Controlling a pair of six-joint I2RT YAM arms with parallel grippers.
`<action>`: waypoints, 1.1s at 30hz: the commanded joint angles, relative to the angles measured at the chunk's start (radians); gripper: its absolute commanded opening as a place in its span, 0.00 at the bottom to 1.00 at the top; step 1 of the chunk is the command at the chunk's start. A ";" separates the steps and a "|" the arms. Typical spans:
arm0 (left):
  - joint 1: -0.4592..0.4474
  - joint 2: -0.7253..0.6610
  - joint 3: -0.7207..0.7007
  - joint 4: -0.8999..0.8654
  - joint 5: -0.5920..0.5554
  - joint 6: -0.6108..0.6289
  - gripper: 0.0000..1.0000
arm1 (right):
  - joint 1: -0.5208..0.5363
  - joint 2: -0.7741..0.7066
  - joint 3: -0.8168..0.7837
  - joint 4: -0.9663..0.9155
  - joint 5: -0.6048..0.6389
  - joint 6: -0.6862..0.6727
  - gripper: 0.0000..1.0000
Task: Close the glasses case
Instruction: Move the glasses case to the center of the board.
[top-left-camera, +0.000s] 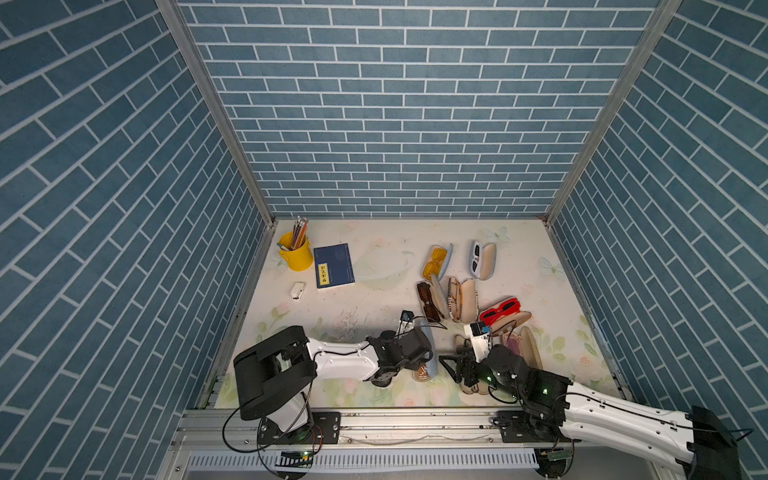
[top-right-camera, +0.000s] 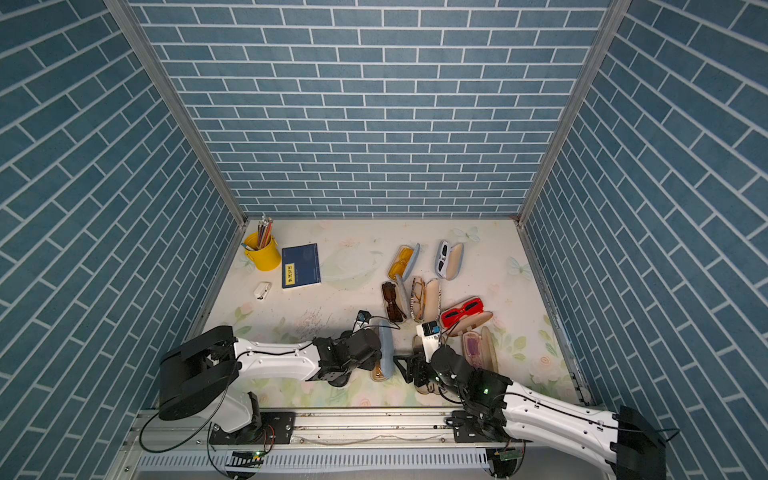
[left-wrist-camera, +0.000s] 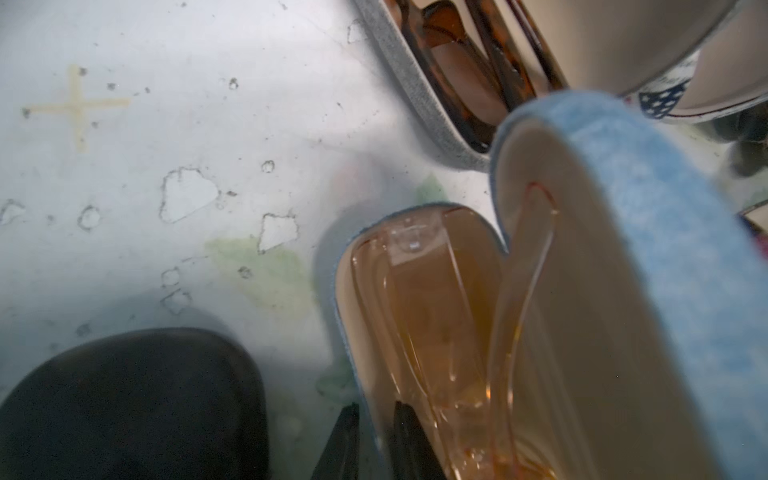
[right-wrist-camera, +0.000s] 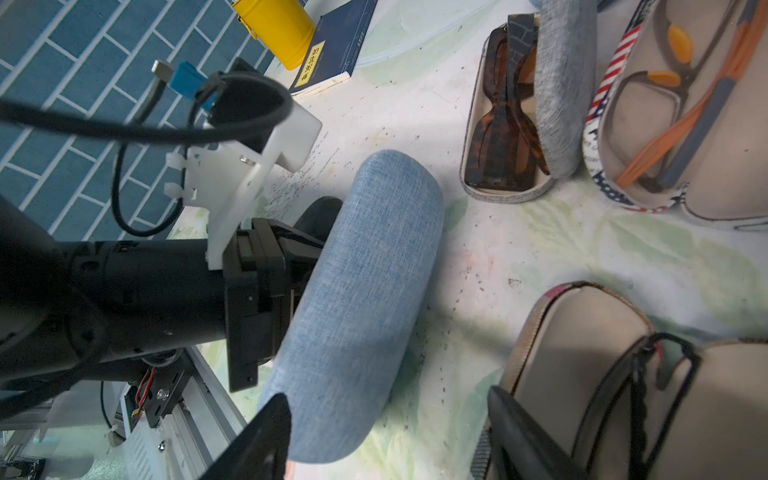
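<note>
Case lid hides L gripper (clamped or not, can't tell); R gripper agape

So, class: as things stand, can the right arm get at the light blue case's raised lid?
Probably yes. The right gripper is open beside the light blue case's lid, whose outer face turns toward it, with only bare table between.

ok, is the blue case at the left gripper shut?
Open: the light blue glasses case has its lid raised off the base, and the orange glasses show inside.
</note>
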 joint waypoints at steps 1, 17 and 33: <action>0.009 -0.031 -0.044 -0.019 -0.005 -0.027 0.18 | 0.011 0.030 0.032 0.049 -0.001 0.010 0.73; 0.009 -0.114 -0.108 -0.004 -0.015 -0.050 0.17 | 0.073 0.208 0.082 0.176 0.017 0.018 0.72; 0.009 -0.155 -0.154 0.037 -0.015 -0.076 0.16 | 0.084 0.339 0.110 0.300 0.015 0.037 0.68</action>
